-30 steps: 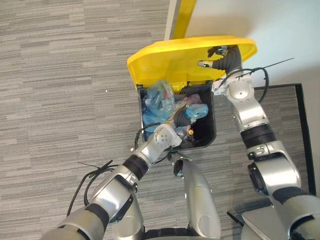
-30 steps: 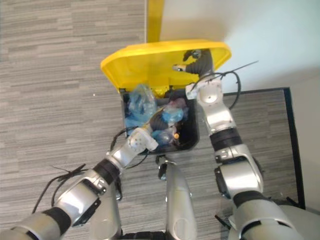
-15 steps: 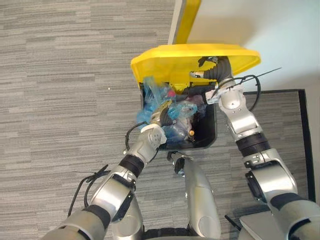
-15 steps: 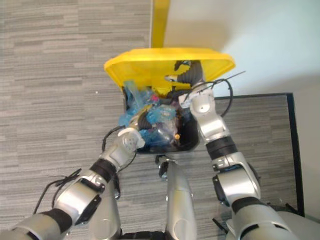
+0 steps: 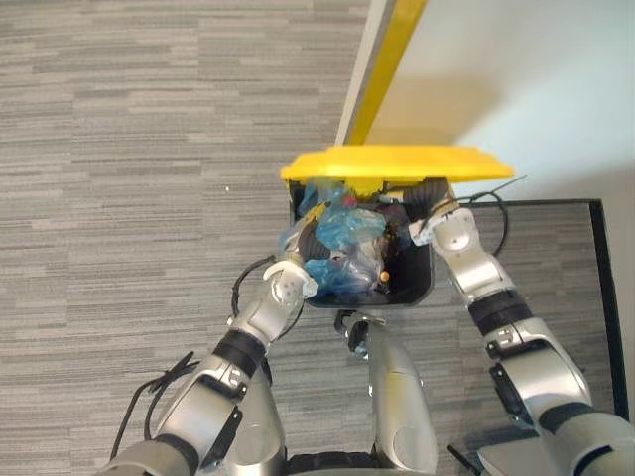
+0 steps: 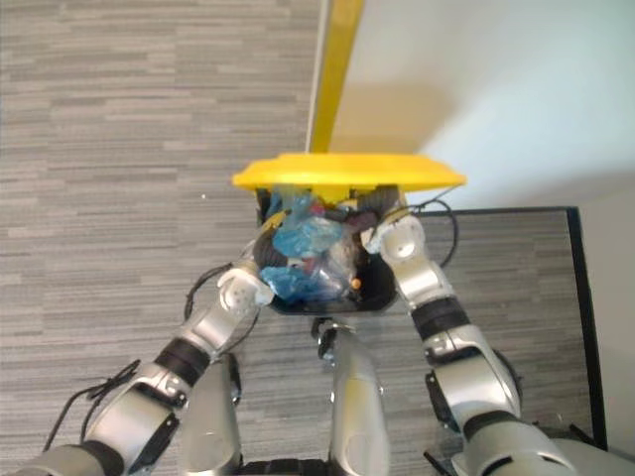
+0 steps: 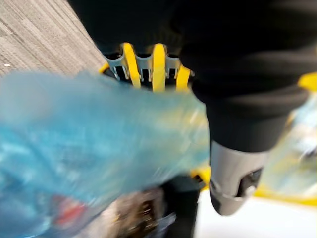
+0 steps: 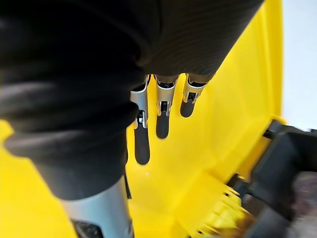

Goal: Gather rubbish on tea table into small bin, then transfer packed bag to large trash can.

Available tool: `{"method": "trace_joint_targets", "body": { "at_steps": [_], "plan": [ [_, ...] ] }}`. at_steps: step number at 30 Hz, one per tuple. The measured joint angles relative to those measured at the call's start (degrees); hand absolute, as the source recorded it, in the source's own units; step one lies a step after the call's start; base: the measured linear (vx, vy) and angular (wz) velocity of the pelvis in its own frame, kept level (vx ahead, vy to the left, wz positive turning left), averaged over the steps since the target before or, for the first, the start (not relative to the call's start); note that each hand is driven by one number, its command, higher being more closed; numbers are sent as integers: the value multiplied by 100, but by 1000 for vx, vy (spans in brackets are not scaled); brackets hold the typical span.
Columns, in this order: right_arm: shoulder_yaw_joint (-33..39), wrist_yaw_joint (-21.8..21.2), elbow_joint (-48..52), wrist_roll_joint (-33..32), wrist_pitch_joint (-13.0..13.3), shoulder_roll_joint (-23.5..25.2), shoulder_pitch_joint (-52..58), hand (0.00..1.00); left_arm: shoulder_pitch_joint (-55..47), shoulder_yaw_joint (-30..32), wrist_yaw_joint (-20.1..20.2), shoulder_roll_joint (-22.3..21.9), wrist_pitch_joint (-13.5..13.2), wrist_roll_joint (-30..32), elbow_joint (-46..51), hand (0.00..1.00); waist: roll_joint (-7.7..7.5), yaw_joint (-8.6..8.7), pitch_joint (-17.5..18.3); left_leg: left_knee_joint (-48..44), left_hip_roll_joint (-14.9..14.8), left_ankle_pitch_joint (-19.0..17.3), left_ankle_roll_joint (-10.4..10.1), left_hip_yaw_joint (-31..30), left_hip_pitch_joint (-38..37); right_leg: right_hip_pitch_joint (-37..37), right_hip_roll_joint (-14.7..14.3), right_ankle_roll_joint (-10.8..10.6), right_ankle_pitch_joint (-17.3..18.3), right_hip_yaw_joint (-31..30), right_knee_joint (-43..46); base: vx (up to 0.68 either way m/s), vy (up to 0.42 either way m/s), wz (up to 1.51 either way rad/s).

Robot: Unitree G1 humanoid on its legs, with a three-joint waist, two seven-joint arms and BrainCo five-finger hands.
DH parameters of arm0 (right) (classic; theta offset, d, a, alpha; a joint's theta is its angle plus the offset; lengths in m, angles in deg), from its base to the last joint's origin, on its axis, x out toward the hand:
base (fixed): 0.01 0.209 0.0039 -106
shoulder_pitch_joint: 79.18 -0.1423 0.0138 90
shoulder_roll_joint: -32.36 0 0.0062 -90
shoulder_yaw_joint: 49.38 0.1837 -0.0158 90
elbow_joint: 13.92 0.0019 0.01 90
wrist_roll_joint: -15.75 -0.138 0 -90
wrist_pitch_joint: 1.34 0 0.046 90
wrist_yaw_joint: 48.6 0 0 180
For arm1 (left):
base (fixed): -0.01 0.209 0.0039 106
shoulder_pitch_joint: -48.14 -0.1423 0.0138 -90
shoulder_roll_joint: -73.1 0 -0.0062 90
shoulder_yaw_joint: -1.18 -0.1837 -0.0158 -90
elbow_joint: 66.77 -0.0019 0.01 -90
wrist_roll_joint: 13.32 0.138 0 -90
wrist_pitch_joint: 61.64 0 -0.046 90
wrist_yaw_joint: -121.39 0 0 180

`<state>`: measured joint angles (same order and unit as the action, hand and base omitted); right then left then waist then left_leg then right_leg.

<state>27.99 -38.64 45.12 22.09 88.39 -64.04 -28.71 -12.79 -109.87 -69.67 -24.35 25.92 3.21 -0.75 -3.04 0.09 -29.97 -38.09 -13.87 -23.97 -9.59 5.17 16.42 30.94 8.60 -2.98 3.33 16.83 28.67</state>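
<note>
In the large trash can (image 5: 423,284), a black tub on the grey carpet floor (image 5: 119,198) beside a white wall (image 5: 536,69), lies the blue bag (image 5: 342,228). It is packed with rubbish and fills the left and middle of the opening. Its long axis runs roughly from the hinge side toward the near rim, with a bunched end at the far-left corner just under the yellow lid (image 5: 397,162). The lid stands raised on its far hinge and appears almost edge-on from above.

The left arm reaches forward from the lower left, bent at the elbow. The left hand (image 7: 232,178) is down inside the can against the bag's left side. The blue plastic lies right across it, but its fingers are spread open and do not grip the bag.

The right arm stretches up along the can's right side. The right hand (image 8: 99,74) is under the lid, its fingers (image 8: 141,134) straight and spread flat against the yellow underside, propping it and holding nothing.
</note>
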Motion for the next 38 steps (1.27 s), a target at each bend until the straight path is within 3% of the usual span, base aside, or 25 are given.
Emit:
{"method": "trace_joint_targets", "body": {
  "at_steps": [3, 9, 13, 17, 18, 20, 21, 23, 24, 25, 27, 28, 29, 30, 31, 32, 33, 35, 38],
  "plan": [
    [123, -37, 3, 51, -14, 33, 301, 0, -321, 73, 14, 37, -207, -417, 440, 0, 0, -21, 14, -12, 63, -49, 96, -32, -77, -113, 53, -10, 21, -5, -4, -23, 44, 8],
    [362, -137, 93, 274, -10, 334, 1142, 0, -1351, 303, 287, 227, -357, -1206, 1078, 0, -5, -45, 147, -23, 137, -61, 113, -87, -374, -412, 146, -30, 159, 31, 128, 11, 26, 8],
    [601, -259, 130, 367, -9, 676, 1847, 0, -2251, 820, 519, 235, -459, -1567, 1248, 0, 0, -70, 379, -93, 189, -115, 208, -71, -506, -508, 232, -50, 264, 17, 271, 1, 31, 3],
    [598, -400, 175, 609, -17, 925, 2499, 0, -2976, 1611, 640, 270, -424, -1663, 689, 0, 0, -141, 441, -268, 197, -195, 339, 85, -791, -724, 257, -70, 298, -102, 378, -43, 37, -13],
    [602, -448, 295, 729, -19, 944, 2690, 0, -3054, 1823, 637, 311, -356, -1586, 255, 0, -3, -191, 442, -320, 204, -257, 282, 164, -854, -718, 256, -69, 282, -182, 378, -124, 55, -33],
    [682, -491, 384, 760, -16, 1045, 2923, 0, -3155, 2018, 630, 333, -208, -1417, -251, 0, -31, -219, 498, -340, 226, -275, 321, 264, -865, -726, 214, -132, 145, -271, 208, -157, 70, -36],
    [805, -509, 560, 785, -13, 1155, 3219, 0, -3270, 2150, 625, 350, -157, -1327, -600, 0, -54, -224, 563, -327, 231, -259, 315, 379, -847, -740, 166, -135, -92, -323, -42, -173, 91, -47],
    [807, -539, 784, 906, -2, 1238, 3628, 0, -3437, 2242, 615, 358, -40, -1159, -988, 0, -186, -193, 684, -133, 293, -111, 403, 605, -859, -778, 99, -255, -404, -485, -566, -189, 74, -47],
    [800, -553, 771, 950, 17, 1358, 3958, 0, -3548, 2284, 605, 311, 36, -1090, -1238, 0, -286, -117, 832, 328, 283, 190, 442, 741, -917, -719, 86, -269, -345, -530, -581, -176, -7, -26],
    [793, -582, 699, 966, 23, 1484, 4276, 0, -3670, 2437, 587, 270, 67, -1031, -1445, 0, -329, -29, 991, 784, 263, 490, 392, 855, -1008, -533, 24, 66, -159, -639, 318, -147, -40, -21],
    [807, -611, 487, 1163, 80, 1633, 4847, 0, -3778, 2514, 471, 282, 103, -979, -1621, 0, -414, 60, 1243, 1352, 276, 833, 297, 918, -1233, -707, -36, 102, 252, -695, 1469, -36, -56, -5],
    [812, -614, 436, 1173, 80, 1655, 4986, 0, -3798, 2518, 459, 283, 115, -978, -1625, 0, -436, 67, 1299, 1403, 288, 861, 285, 926, -1260, -841, -39, 82, 333, -717, 1567, 48, -81, -29],
    [1008, -619, 70, 1151, 163, 1778, 5323, 0, -3811, 2569, 420, 196, 144, -979, -1629, 0, -495, 57, 1502, 1444, 311, 859, 263, 1005, -1204, -1309, -325, 53, 752, -808, 521, 8, -53, -58],
    [1096, -568, -51, 1154, 171, 1784, 5301, 0, -3793, 2618, 399, 107, 157, -982, -1651, 0, -381, -12, 1577, 1562, 259, 890, 316, 1034, -1184, -1441, -510, 107, 702, -842, -24, -42, -74, -121],
    [1334, -508, -293, 1153, 198, 1687, 5192, 0, -3791, 2695, 387, -230, 151, -982, -1720, 0, -77, -57, 1716, 1890, -50, 1113, 339, 1282, -1167, -1327, -645, 419, 834, -706, 423, -82, -31, -91],
    [1487, -428, -565, 1151, 213, 1714, 5200, 0, -3754, 2637, 371, -327, 158, -982, -1788, 0, -231, 89, 1838, 2074, 249, 1258, 311, 1401, -1304, -1647, -298, 140, 1117, -814, 649, -46, -21, -76],
    [1534, -392, -814, 1151, 200, 1737, 5194, 0, -3745, 2611, 372, -361, 145, -982, -1831, 0, -316, 69, 1893, 2139, 348, 1294, 272, 1488, -1368, -1854, -302, 105, 1423, -1025, 154, 1, -46, -33],
    [1709, -251, -1596, 1077, 139, 1678, 4919, 0, -3505, 2617, 366, -538, 128, -947, -2160, 0, -18, 69, 2030, 2330, 244, 1370, 297, 1493, -1359, -1937, -577, 276, 1023, -1183, -370, -60, -12, -60],
    [1856, -179, -2122, 925, 40, 1594, 4717, 0, -3404, 2610, 340, -653, 106, -997, -2403, 0, 111, 83, 2096, 2703, 262, 1578, 274, 1602, -1567, -2063, -672, 267, 792, -1294, -700, -45, 23, -25]
  ]
}}
